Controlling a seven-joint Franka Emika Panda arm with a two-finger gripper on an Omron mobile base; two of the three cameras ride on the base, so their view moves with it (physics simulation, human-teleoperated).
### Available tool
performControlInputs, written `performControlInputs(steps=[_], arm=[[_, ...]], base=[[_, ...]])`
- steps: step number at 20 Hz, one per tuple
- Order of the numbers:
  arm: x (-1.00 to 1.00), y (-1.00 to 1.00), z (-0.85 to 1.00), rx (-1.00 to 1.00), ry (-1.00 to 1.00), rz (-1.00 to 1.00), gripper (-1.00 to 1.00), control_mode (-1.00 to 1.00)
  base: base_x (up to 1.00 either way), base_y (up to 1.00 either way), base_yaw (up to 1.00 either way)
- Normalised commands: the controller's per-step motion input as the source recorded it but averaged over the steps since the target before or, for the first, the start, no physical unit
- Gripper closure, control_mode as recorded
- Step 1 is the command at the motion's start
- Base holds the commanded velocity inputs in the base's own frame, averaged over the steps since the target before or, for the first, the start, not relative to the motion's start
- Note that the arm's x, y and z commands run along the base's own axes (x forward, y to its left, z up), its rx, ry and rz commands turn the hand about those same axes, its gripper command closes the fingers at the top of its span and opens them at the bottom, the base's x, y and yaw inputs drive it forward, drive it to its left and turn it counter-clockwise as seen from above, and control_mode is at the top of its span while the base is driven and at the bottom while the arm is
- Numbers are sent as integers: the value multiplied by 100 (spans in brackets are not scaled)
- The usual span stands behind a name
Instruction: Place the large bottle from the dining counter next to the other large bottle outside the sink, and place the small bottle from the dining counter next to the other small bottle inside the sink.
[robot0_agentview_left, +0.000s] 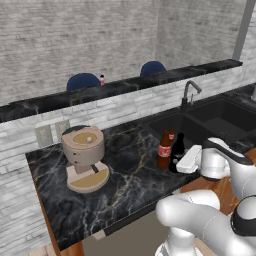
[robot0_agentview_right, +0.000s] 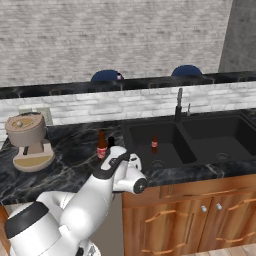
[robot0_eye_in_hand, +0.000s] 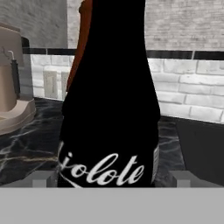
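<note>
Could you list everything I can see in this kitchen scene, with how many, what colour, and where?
black bottle: one, black, on the counter left of the sink, beside the amber one
amber bottle: one, amber-brown, red label, on the counter
small bottle in sink: one, reddish, in the left basin
small bottle on dining counter: one, pinkish-red, pale cap
sink: one, black, two basins
faucet: one, metal, behind the sink
coffee machine: one, beige, left on the counter
stools: two, blue, behind the dining counter
fingers: two, open around the black bottle

The large black bottle carries white cursive lettering low on its body, reading roughly "iolote"; its first letter is cut off. No other text is legible.
</note>
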Motion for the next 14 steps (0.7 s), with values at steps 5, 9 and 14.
performControlInputs(steps=[5,9,14], arm=[[0,-5,13,1,-1,0,-100,-100],[-5,-8,11,2,-1,0,-100,-100],[-19,-1,5,2,-1,0,-100,-100]], base=[[0,0,0],[0,0,0],[0,0,0]])
